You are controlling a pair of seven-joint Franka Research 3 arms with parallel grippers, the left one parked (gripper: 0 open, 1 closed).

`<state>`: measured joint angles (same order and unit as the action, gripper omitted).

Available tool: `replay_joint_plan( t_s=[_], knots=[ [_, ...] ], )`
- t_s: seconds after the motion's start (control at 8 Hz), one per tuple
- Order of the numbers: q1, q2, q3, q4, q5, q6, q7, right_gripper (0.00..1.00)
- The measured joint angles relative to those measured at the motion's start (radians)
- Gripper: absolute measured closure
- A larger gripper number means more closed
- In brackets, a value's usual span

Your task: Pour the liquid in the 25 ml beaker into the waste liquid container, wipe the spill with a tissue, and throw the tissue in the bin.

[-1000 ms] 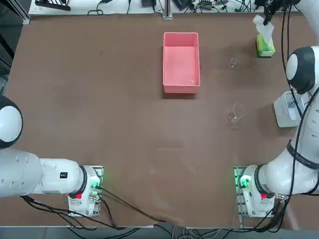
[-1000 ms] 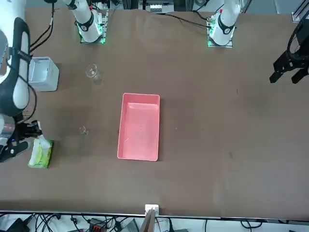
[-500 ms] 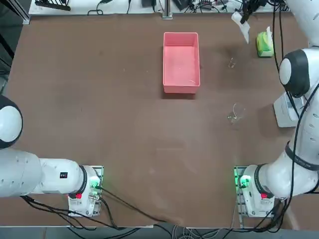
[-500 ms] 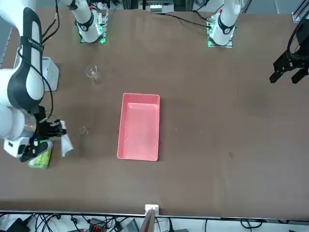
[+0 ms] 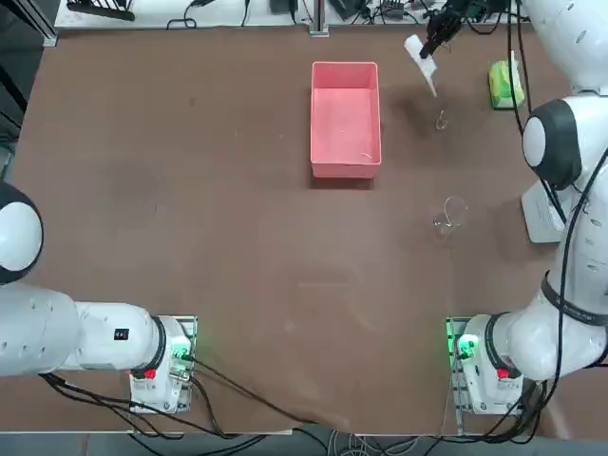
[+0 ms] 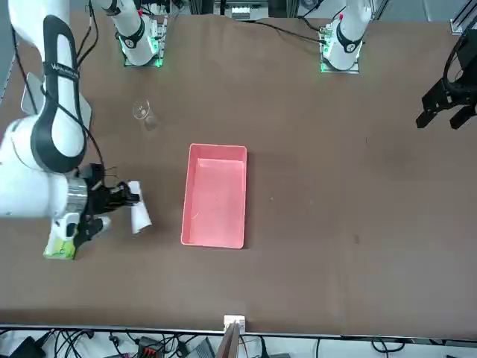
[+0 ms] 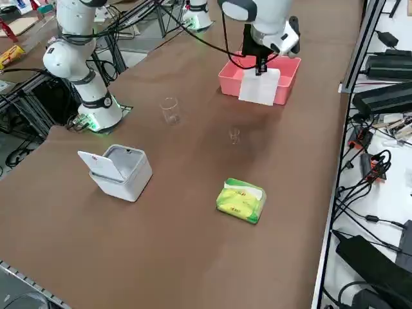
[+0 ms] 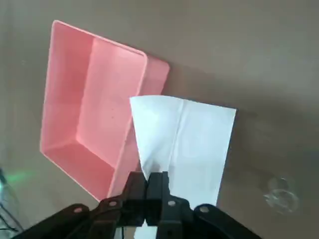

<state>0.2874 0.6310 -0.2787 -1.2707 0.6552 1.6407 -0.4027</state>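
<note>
Right hand [image 8: 152,186] aloft, pinching hanging tissue [image 8: 187,142] beside waste liquid container [image 8: 84,114]

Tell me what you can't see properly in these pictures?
- Liquid or spill: none shows in any view; the 25 ml beaker is too small and clear to tell.
- Inside of the bin: the right side view shows only a sliver; in the top view the arm covers it.
- The tissue hangs from the shut right gripper, whose fingers hide its pinched edge in the wrist view.
</note>
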Motion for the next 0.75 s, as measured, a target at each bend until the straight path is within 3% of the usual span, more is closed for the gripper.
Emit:
replay_joint_plan(
  t_s=[0.75],
  knots=[
    [0.067,0.086,0.002,-0.132,0.309,0.161,-0.041,0.98]
  ],
)
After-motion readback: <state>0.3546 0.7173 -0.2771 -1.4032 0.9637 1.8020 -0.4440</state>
